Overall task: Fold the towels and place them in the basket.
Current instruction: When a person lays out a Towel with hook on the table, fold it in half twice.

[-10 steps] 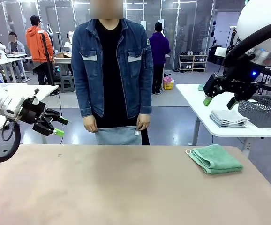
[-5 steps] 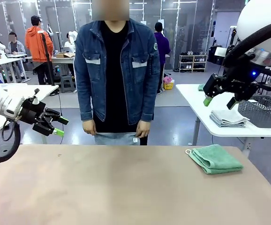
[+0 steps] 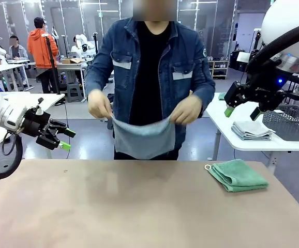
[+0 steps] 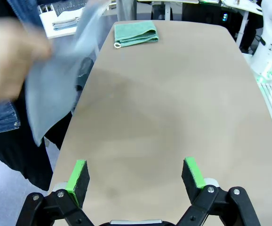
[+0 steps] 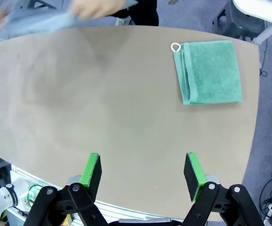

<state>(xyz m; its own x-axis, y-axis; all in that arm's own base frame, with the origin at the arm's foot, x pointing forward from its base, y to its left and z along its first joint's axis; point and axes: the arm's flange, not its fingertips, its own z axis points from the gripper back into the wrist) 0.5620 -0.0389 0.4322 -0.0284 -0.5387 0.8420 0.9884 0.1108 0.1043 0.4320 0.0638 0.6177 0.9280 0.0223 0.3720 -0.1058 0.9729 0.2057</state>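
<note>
A person (image 3: pixel 149 67) holds the pale grey-blue terry towel (image 3: pixel 143 138) up by its corners beyond the tan table (image 3: pixel 139 206), likely to spread it for folding, while the mint green terry towel (image 3: pixel 237 175) lies folded near the right edge and the left tool (image 3: pixel 68 140) and right tool (image 3: pixel 242 113) hover spread and empty, leaving room.

— Tell me, what lies where?
— One towel (image 3: pixel 237 174) lies on the tabletop (image 3: pixel 139 206), at my far right. The other towel (image 3: pixel 143 138) hangs behind its far edge, before the person (image 3: pixel 154 62).
</note>
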